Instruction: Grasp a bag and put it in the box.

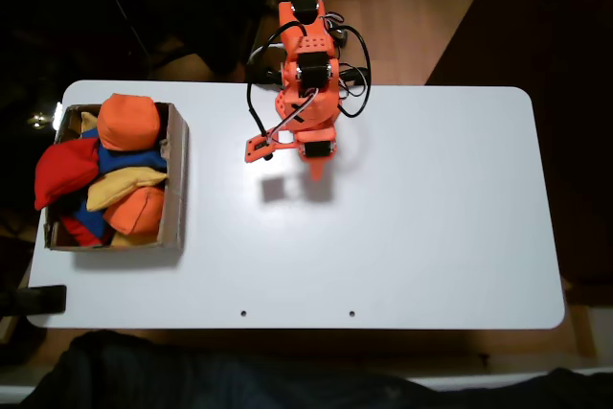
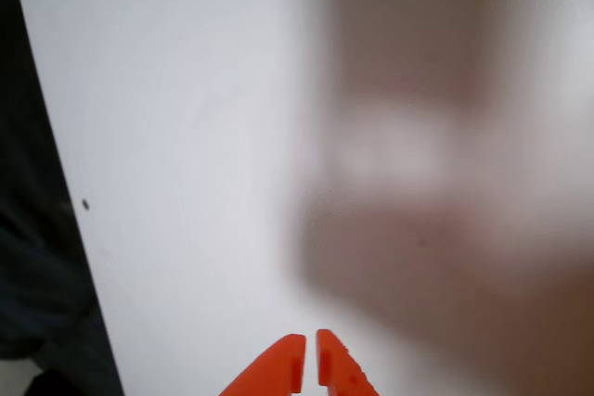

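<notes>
The red bag lies in the brown cardboard box at the table's left end in the fixed view, draped over the box's left wall among orange, blue and yellow beanbags. My orange gripper hangs over the white table near its back middle, well to the right of the box. In the wrist view the two orange fingertips stand together at the bottom edge, with my gripper shut and holding nothing, above bare white tabletop.
The box holds several beanbags, with an orange one on top at the back. The white table stretches to the right of the arm. A dark clamp sits at the front left corner.
</notes>
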